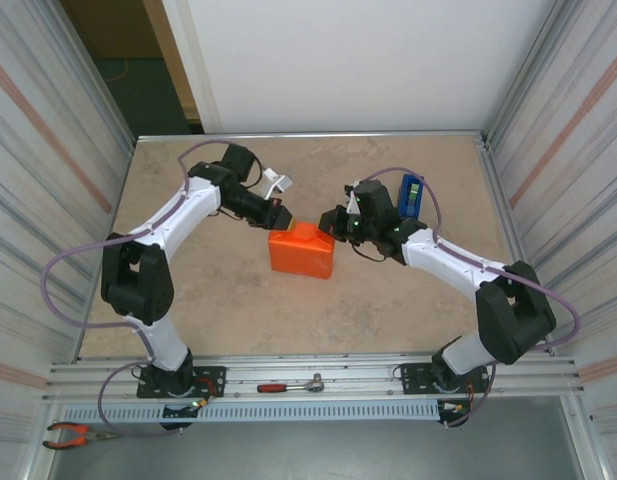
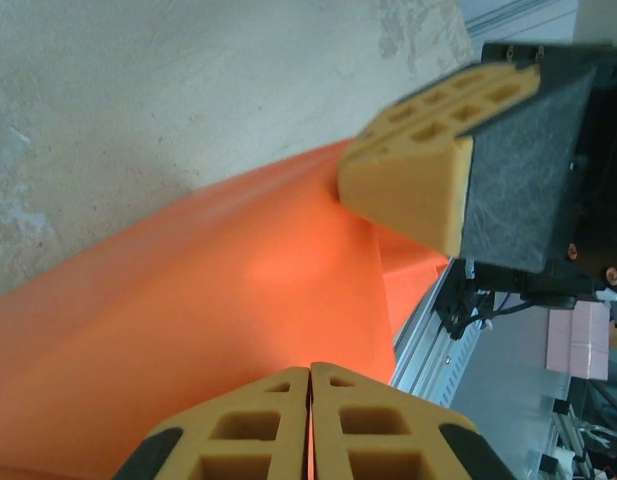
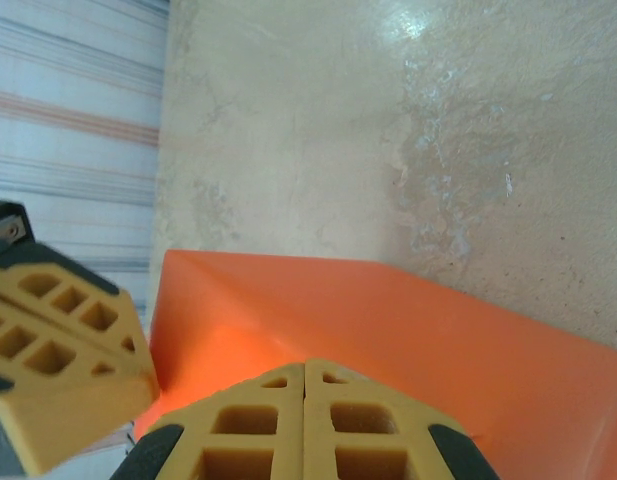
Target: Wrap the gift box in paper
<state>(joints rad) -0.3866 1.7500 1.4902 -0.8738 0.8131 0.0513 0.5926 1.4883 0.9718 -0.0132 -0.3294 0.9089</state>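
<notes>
The orange paper [image 1: 303, 255] lies folded into a bundle at the middle of the table, with a raised peak at its far side. The gift box is hidden under it. My left gripper [image 1: 280, 220] is at the bundle's far left corner. In the left wrist view its fingertips [image 2: 310, 372] are pressed together over the paper [image 2: 208, 300], with a thin orange sliver in the seam. My right gripper [image 1: 335, 225] is at the far right corner. Its jaws [image 3: 304, 365] are shut on a thin fold of the paper [image 3: 438, 340]. Each wrist view also catches the other gripper's finger [image 2: 418, 170] [image 3: 58, 350] close by.
A blue tape dispenser [image 1: 412, 195] stands behind the right wrist. A red-handled tool [image 1: 288, 385] lies on the front rail and pliers [image 1: 73, 435] lie at the bottom left. Striped curtains close in both sides of the beige table [image 1: 208, 300].
</notes>
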